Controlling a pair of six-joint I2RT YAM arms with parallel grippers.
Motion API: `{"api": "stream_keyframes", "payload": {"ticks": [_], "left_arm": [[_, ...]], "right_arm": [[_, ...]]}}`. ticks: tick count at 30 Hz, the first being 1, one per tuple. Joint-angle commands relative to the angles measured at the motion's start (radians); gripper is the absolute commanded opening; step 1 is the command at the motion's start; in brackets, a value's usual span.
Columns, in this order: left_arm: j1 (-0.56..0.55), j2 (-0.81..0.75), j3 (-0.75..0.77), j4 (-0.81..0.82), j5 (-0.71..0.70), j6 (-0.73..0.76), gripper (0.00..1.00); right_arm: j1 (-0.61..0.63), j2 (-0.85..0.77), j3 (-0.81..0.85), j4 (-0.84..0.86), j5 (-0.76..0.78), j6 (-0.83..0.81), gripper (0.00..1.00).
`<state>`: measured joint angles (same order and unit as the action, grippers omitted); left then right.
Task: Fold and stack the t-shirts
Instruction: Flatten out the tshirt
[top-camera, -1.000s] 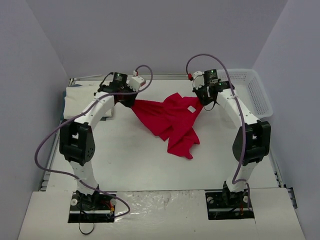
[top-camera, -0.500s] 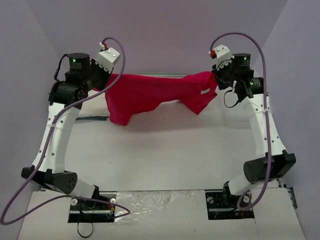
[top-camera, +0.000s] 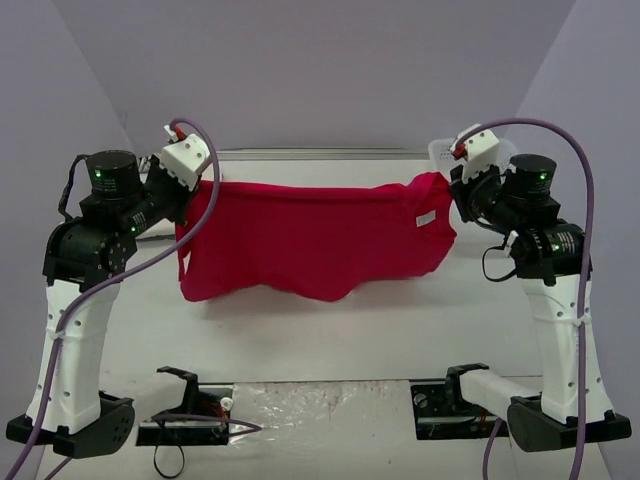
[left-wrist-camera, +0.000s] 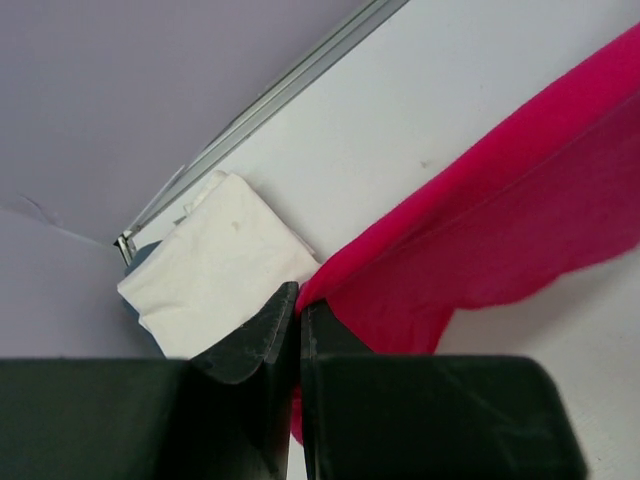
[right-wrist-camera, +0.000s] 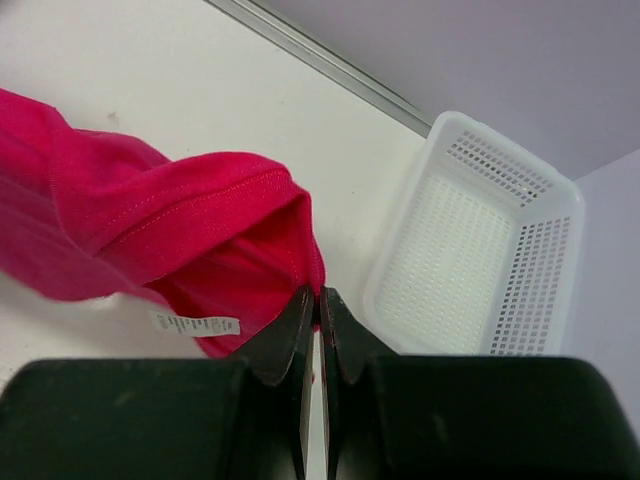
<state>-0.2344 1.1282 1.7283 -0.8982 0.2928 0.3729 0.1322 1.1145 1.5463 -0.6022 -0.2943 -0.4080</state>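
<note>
I see the red t-shirt (top-camera: 310, 240) stretched wide above the bench (top-camera: 330, 330), soft cloth with a wavy lower hem. The left end effector (left-wrist-camera: 299, 310) and right end effector (right-wrist-camera: 319, 300) each clamp a top corner. Beyond its left corner lies the folded white t-shirt (left-wrist-camera: 215, 260), partly hidden by the left end effector; beyond its right corner sits a mesh basket (right-wrist-camera: 470, 250).
</note>
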Motion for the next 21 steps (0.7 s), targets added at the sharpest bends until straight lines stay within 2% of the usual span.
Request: {"api": "stream_keyframes", "payload": {"ticks": [1, 8, 15, 16, 18, 19, 20, 21], "left_arm": [[0.014, 0.034, 0.059, 0.034, -0.052, 0.041, 0.02], [0.015, 0.228, 0.050, 0.169, -0.080, 0.069, 0.02], [0.010, 0.571, 0.106, 0.362, -0.096, 0.098, 0.04], [0.001, 0.617, 0.129, 0.378, -0.096, 0.101, 0.22], [-0.016, 0.758, 0.201, 0.369, -0.119, 0.116, 0.47], [-0.035, 0.803, 0.283, 0.357, -0.129, 0.112, 0.69], [-0.045, 0.861, 0.319, 0.335, -0.136, 0.109, 0.83], [-0.055, 0.874, 0.342, 0.340, -0.159, 0.097, 0.90]], "right_arm": [[-0.011, 0.039, 0.032, 0.015, 0.056, -0.003, 0.00], [-0.017, 0.224, 0.048, 0.094, 0.104, -0.023, 0.00], [-0.052, 0.540, 0.110, 0.209, 0.142, -0.045, 0.00], [-0.055, 0.577, 0.126, 0.241, 0.170, -0.041, 0.00], [-0.065, 0.715, 0.203, 0.271, 0.216, -0.023, 0.00], [-0.066, 0.804, 0.240, 0.266, 0.254, -0.012, 0.12], [-0.066, 0.830, 0.271, 0.262, 0.274, -0.009, 0.20], [-0.068, 0.850, 0.303, 0.263, 0.285, 0.004, 0.31]]}}
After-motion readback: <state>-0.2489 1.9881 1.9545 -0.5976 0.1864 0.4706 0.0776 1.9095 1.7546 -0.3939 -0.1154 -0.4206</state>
